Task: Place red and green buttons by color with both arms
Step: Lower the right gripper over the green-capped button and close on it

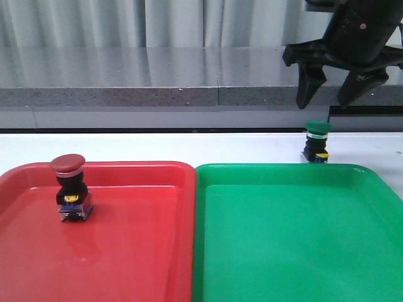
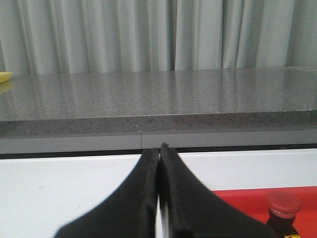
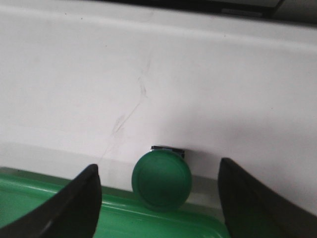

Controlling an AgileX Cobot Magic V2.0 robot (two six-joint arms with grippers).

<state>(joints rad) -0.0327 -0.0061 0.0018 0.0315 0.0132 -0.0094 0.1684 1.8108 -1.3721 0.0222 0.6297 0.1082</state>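
The red button (image 1: 70, 187) stands upright in the red tray (image 1: 126, 251), at its far left. It also shows at the edge of the left wrist view (image 2: 283, 208). The green button (image 1: 317, 141) stands on the white table just behind the green tray (image 1: 296, 251), near its far right rim. My right gripper (image 1: 332, 94) hangs open and empty above the green button. In the right wrist view the green cap (image 3: 161, 180) lies between the spread fingers (image 3: 84, 203). My left gripper (image 2: 159, 151) is shut and empty, over the white table beside the red tray. It is out of the front view.
The two trays lie side by side at the front of the white table (image 1: 189, 148). A grey stone ledge (image 1: 157, 94) runs along the back, with curtains behind it. A yellow object (image 2: 4, 77) lies at the ledge's edge.
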